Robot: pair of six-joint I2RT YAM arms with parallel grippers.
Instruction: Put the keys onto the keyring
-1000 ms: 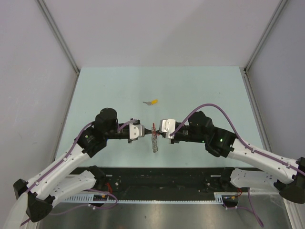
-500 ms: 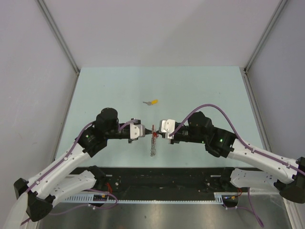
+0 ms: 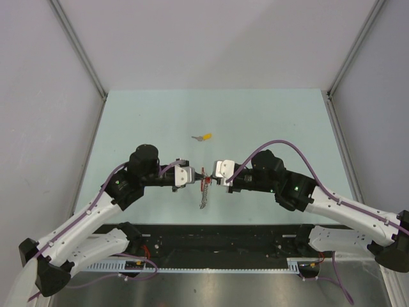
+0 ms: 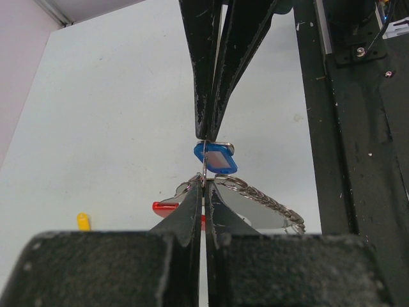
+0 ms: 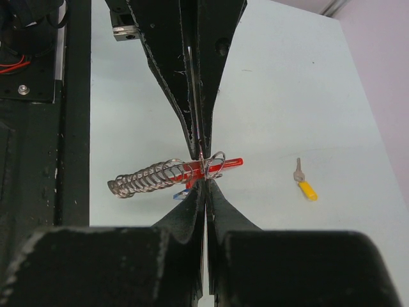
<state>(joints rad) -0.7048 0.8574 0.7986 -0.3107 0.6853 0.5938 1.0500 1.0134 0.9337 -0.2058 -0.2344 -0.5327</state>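
Left gripper (image 4: 204, 187) clamps the keyring (image 5: 153, 178), my right gripper (image 5: 204, 184) a blue key (image 4: 216, 158), tips meeting above the counter (image 3: 255, 128), toward its near edge; the yellow key (image 5: 307, 190) lies farther back. Light, slippery metal, floppy chain: I'd pinch plastic heads, stiff ring.

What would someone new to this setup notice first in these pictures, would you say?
The two arms meet tip to tip at mid-table: the left gripper and right gripper are both shut, with the keyring, its chain trailing and red tag showing, held between them. A blue key sits right at the right gripper's tips. Farther back, a yellow key lies alone on the table.
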